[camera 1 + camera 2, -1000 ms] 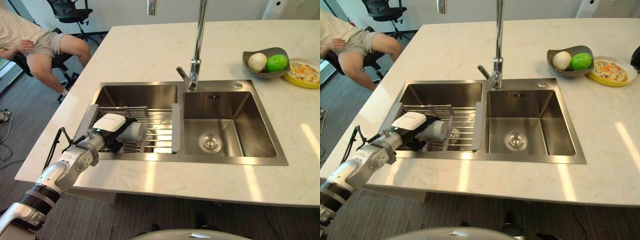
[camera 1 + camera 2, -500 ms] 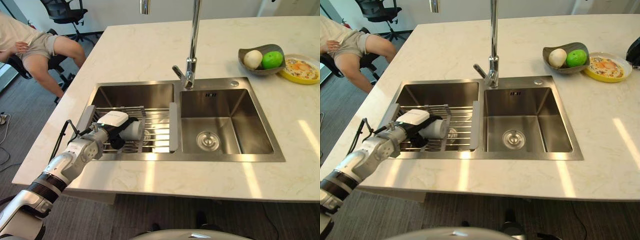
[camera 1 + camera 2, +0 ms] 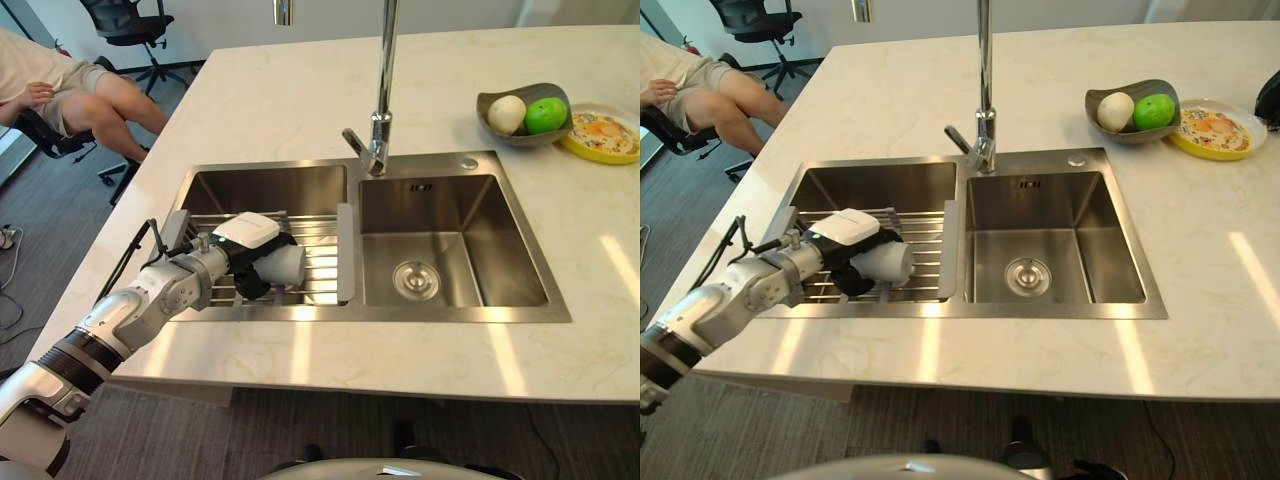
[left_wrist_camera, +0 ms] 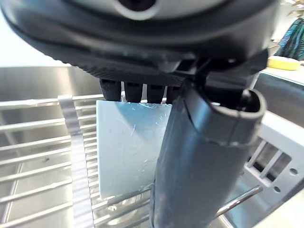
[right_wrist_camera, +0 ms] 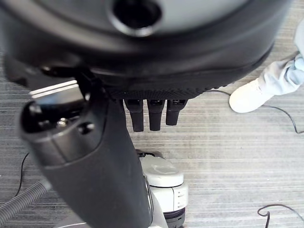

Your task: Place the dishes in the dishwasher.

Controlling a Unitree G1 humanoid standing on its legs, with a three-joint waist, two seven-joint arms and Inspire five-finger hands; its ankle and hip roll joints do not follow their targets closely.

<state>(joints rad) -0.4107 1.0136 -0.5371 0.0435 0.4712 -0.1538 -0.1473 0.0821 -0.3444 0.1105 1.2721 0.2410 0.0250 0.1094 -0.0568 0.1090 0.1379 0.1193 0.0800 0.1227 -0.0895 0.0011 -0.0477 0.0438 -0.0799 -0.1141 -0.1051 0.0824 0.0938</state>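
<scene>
My left hand [image 3: 244,241] is shut on a pale, whitish cup [image 3: 286,265], held on its side just above the wire drying rack [image 3: 322,272] in the left basin of the steel sink [image 3: 262,190]. In the left wrist view the fingers [image 4: 134,90] curl over the cup [image 4: 126,147] and the thumb crosses its front, with the rack bars [image 4: 42,166] close beneath. The cup's base points toward the basin divider. My right hand [image 5: 99,161] hangs over grey carpet, its fingers [image 5: 150,114] relaxed and holding nothing.
A tall faucet [image 3: 380,110] rises between the basins; the right basin [image 3: 450,250] holds a drain. A grey bowl [image 3: 525,112] with fruit and a yellow plate [image 3: 603,137] sit at the far right of the counter. A person [image 3: 60,95] sits at the far left.
My left hand has carried the cup to the right along the rack, toward the divider. The camera has also shifted a little.
</scene>
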